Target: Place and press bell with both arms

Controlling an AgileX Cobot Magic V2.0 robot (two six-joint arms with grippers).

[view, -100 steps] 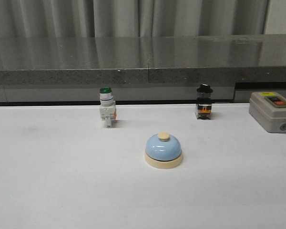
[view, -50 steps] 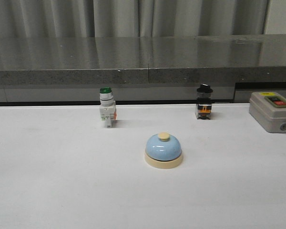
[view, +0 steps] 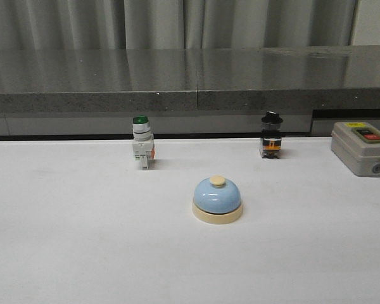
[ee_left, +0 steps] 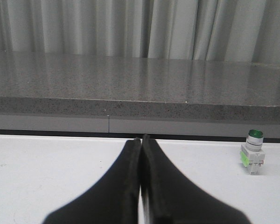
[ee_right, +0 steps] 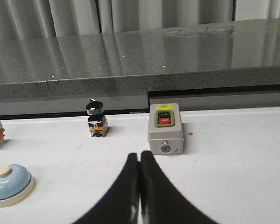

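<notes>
Box buttons read ON, OFF, bell unlabelled

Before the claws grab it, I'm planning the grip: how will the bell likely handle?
The bell sits on a wide flat base, so it probably won't tip or roll. Its smooth dome may slip between pads. It looks rigid.

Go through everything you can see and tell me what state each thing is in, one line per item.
Light-blue dome-shaped desk bell with cream base: upright on the white table, untouched, button up.
Green-capped white push-button switch: standing upright, untouched.
Black-knobbed selector switch: standing upright, untouched.
Grey box with red and black buttons: resting on the table, untouched.
Left black tool: shut, holding nothing.
Right black tool: shut, holding nothing.
</notes>
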